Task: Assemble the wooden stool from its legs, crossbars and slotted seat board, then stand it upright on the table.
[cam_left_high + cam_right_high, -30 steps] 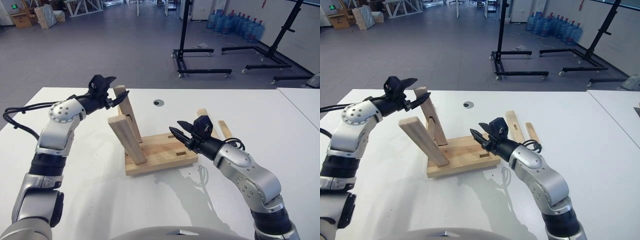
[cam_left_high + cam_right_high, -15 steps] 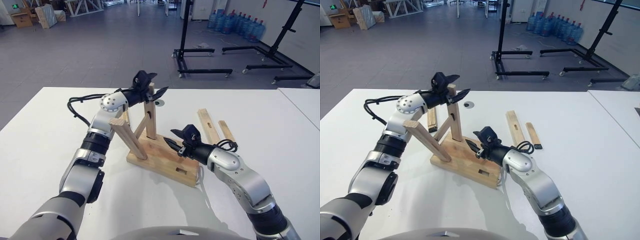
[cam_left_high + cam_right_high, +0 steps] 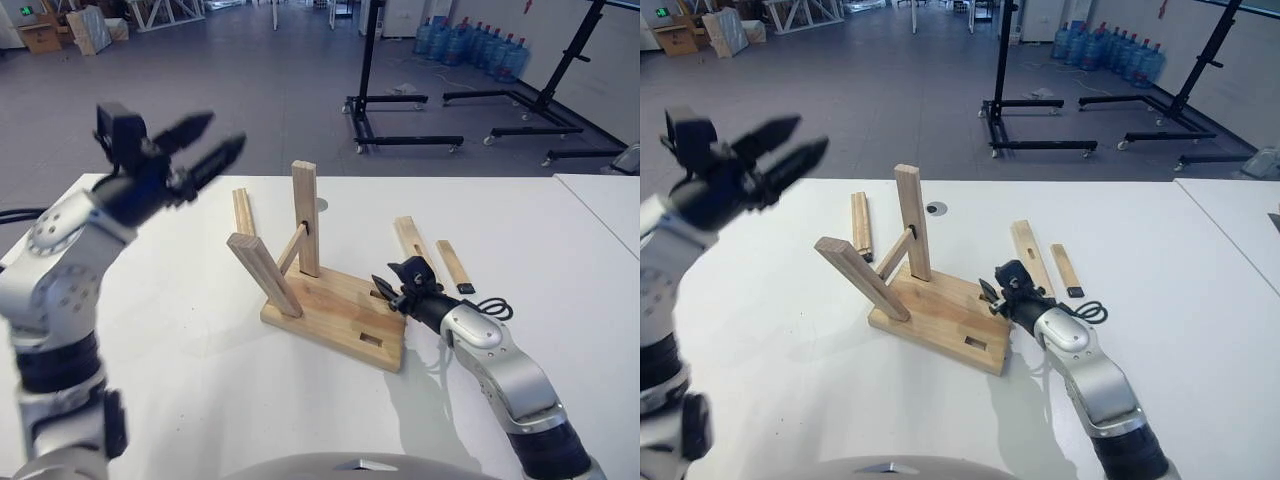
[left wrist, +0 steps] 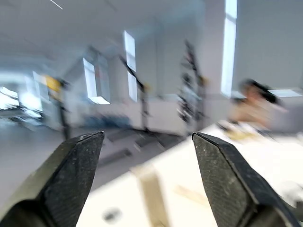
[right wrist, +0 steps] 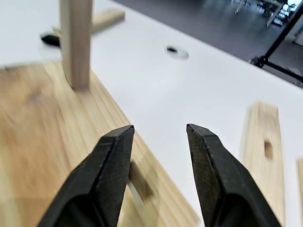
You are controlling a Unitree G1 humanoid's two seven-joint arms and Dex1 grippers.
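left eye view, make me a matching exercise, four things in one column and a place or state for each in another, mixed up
Things
1. upright leg
2. tilted leg
3. left end effector
4. right end effector

Places or states
a. open, low at the right edge of the seat board
b. stands straight up from the seat board
c. open, raised in the air to the left, holding nothing
d. leans with its top toward the robot's left, foot on the seat board

Pairs: 1-b, 2-d, 3-c, 4-a
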